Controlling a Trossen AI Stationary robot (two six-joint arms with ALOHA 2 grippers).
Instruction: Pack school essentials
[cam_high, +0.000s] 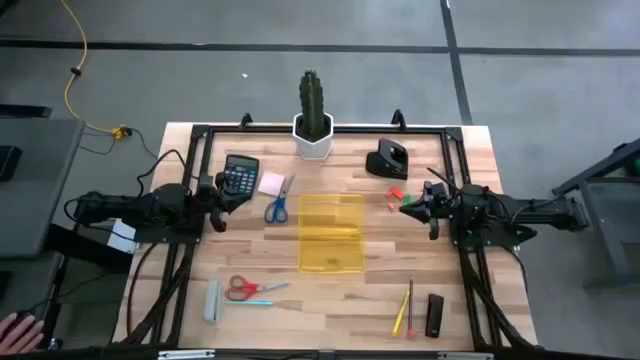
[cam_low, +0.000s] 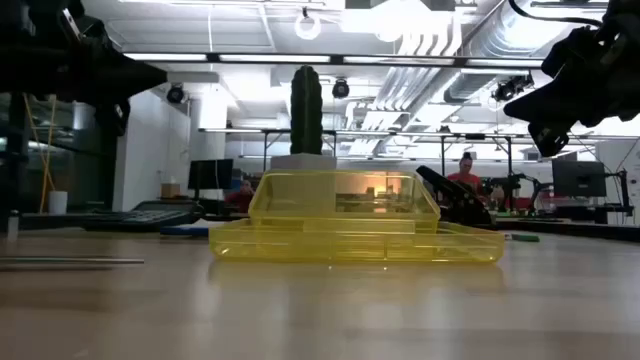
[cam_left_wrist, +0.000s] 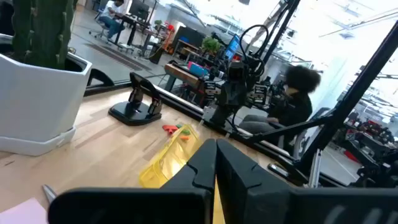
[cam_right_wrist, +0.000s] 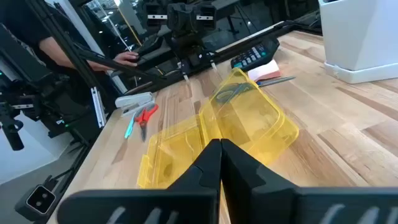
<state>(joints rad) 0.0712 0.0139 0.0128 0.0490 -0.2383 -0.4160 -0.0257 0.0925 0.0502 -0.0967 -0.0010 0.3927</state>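
An open yellow see-through case (cam_high: 331, 234) lies flat mid-table, also in the low view (cam_low: 350, 225). To its left are blue-handled scissors (cam_high: 277, 206) and a pink sticky-note pad (cam_high: 271, 183). Red-handled scissors (cam_high: 244, 289) and a light-blue pen (cam_high: 258, 301) lie near the front left. Yellow and brown pencils (cam_high: 404, 310) lie front right. Tiny red and green pieces (cam_high: 398, 198) sit right of the case. My left gripper (cam_high: 216, 203) hovers shut beside the calculator. My right gripper (cam_high: 425, 208) hovers shut by the small pieces. Both are empty (cam_left_wrist: 216, 163) (cam_right_wrist: 221, 155).
A black calculator (cam_high: 240, 175) sits far left. A grey oblong block (cam_high: 212, 300) lies by the red scissors. A cactus in a white pot (cam_high: 313, 120) stands at the far edge, and a black stand (cam_high: 388, 160) is right of it. A black bar (cam_high: 434, 315) lies front right. People sit in the room beyond.
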